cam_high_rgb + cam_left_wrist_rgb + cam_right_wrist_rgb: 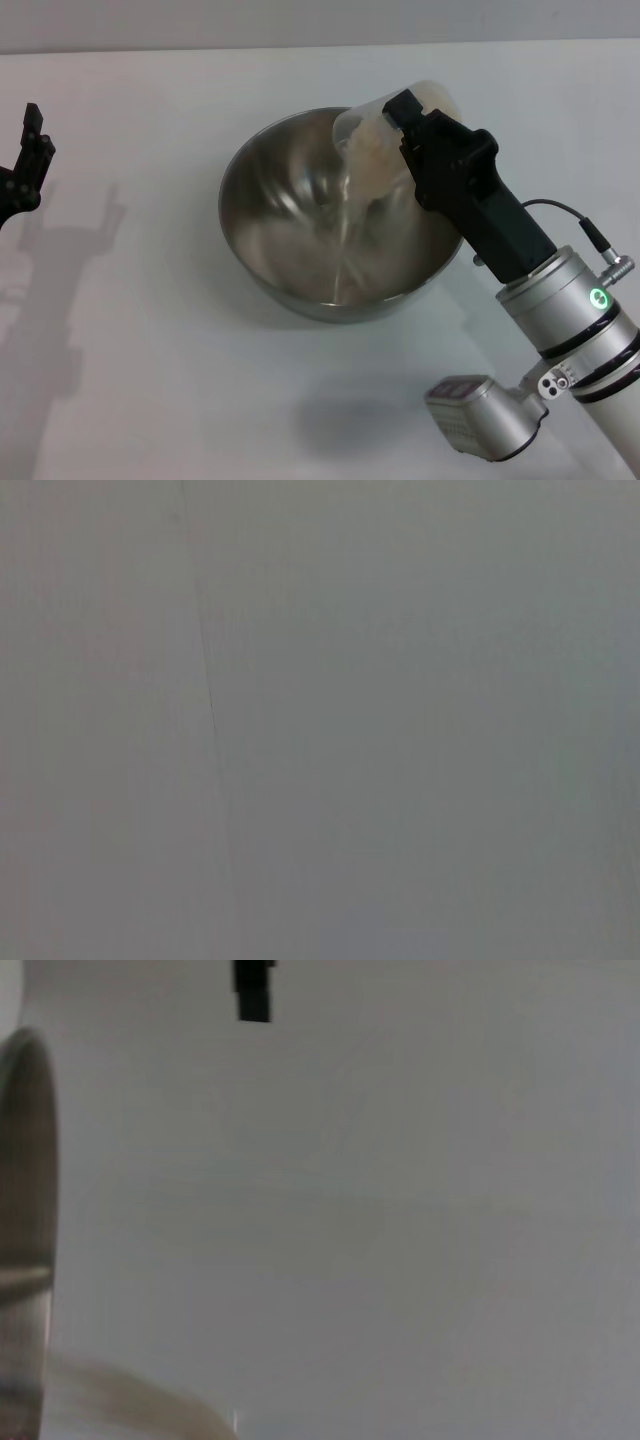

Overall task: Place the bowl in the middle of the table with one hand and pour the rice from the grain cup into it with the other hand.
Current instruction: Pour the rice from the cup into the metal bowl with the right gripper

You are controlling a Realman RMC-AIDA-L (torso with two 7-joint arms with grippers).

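Head view: the right claw [405, 118] is clenched on the grain cup [378, 130], tipped over the far-right rim of the stainless-steel bowl [300, 250], which sits near the middle of the white worktop [150, 380]. Pale rice [372, 140] shows inside the tilted cup; whether any has reached the bowl's shiny floor cannot be told. The pour looks underway, and doing it well likely means keeping the cup's lip inside the rim and tipping slowly so grains fall toward the centre rather than bounce off the steel. The left claw [25, 160] hangs at the worktop's left edge, well apart from the bowl, its fingers released and holding nothing. Nothing else stands between it and the bowl.

Left wrist view: only a plain grey surface with 1 faint line; no task thing appears.

Right wrist view: the bowl's rim [28, 1230] curves along 1 side, bare worktop [400, 1210] beyond, and a dark block, probably the left claw [254, 990], far off.
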